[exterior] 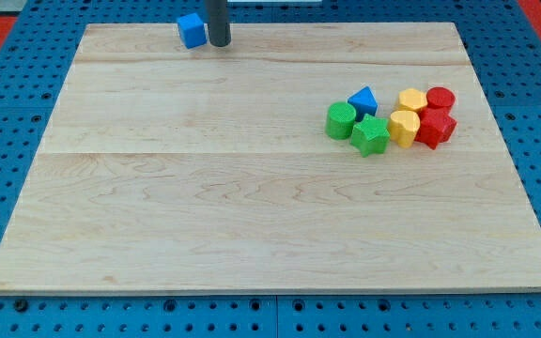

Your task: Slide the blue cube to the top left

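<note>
The blue cube [192, 30] sits near the top edge of the wooden board [205, 216], left of the middle. My tip [219, 43] stands right beside the cube on its right side, touching or nearly touching it. The rod rises out of the view's top.
A cluster of blocks lies at the view's right: a green cylinder [340, 121], a green star [371, 136], a blue triangle [363, 99], two yellow blocks [412, 99] [403, 127], a red cylinder [440, 98] and a red star [436, 127]. A blue pegboard [7, 113] surrounds the board.
</note>
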Controlling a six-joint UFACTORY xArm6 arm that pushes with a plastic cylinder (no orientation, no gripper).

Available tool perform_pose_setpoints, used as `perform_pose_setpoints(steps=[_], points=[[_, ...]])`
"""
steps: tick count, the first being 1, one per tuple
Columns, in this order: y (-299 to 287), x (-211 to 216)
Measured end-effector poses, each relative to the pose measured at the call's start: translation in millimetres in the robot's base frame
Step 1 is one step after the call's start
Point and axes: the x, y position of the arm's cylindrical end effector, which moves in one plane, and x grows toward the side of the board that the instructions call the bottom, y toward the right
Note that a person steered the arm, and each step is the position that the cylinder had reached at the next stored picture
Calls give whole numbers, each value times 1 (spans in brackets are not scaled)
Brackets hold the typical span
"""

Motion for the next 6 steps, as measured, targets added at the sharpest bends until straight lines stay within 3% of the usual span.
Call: perform_pose_setpoints(steps=[1,4,5,6], points=[[-14,-29],[-106,-27],[-82,-17],[2,4]])
